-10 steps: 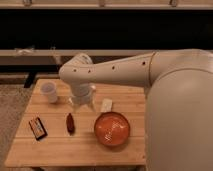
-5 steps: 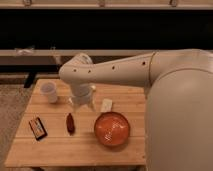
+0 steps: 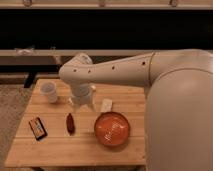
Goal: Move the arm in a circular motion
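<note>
The big glossy cream-white arm (image 3: 150,75) reaches from the right across the wooden table (image 3: 55,150), its bulbous joint (image 3: 75,72) above the table's back middle. The gripper (image 3: 82,102) hangs below that joint, well above the table between the white cup (image 3: 49,92) and a small white packet (image 3: 106,105). It holds nothing that I can see.
An orange bowl (image 3: 112,128) sits at the front right, a dark red oblong item (image 3: 70,123) in the middle, a small dark snack pack (image 3: 37,127) at the front left. A dark shelf and bench (image 3: 30,52) run behind the table.
</note>
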`<state>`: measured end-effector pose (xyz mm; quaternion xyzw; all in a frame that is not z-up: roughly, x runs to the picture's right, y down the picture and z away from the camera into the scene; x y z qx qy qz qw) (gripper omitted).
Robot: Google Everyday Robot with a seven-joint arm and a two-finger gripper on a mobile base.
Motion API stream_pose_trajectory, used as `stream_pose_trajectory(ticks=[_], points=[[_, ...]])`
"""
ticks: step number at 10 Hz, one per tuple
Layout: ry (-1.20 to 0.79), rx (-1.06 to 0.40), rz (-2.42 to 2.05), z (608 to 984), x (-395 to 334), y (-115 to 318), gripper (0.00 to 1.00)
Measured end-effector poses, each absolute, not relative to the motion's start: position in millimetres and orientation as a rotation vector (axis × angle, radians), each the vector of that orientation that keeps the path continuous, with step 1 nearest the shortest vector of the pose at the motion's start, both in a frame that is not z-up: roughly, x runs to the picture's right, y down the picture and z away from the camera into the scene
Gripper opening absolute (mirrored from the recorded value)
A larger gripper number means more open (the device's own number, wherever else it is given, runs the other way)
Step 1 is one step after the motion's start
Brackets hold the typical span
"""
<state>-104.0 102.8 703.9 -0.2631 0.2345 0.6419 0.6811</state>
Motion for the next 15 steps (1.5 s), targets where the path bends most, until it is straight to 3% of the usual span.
stream_pose_trajectory(ticks=[3, 7, 11, 15], points=[[0.526, -0.591, 1.440, 703.5, -104.5, 102.7, 0.65], [0.534, -0.620, 1.477, 660.0, -86.6, 125.4, 0.65], [0.570, -0.634, 1.611, 631.6, -5.0, 155.9, 0.65], [0.587, -0.578, 1.704, 664.2, 82.2, 127.0, 0.65]])
